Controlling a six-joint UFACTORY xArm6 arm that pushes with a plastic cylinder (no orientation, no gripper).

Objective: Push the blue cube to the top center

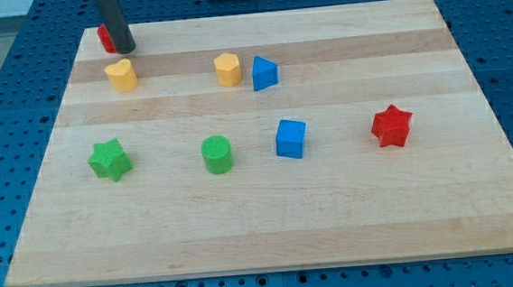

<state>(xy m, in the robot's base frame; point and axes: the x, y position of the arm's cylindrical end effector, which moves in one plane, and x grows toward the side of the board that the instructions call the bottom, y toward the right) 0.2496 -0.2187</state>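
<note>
The blue cube [291, 138] sits on the wooden board [334, 219], a little right of the middle. My tip [125, 49] stands near the board's top left corner, far to the upper left of the blue cube. It is right next to a red block [104, 37], which the rod partly hides, and just above a yellow heart-shaped block [120, 75]. The tip touches neither the blue cube nor the yellow heart.
A yellow hexagonal block [228, 69] and a blue triangular block [263, 73] stand side by side above the blue cube. A green cylinder [217, 154] and a green star [110, 160] lie to its left. A red star [392, 125] lies to its right.
</note>
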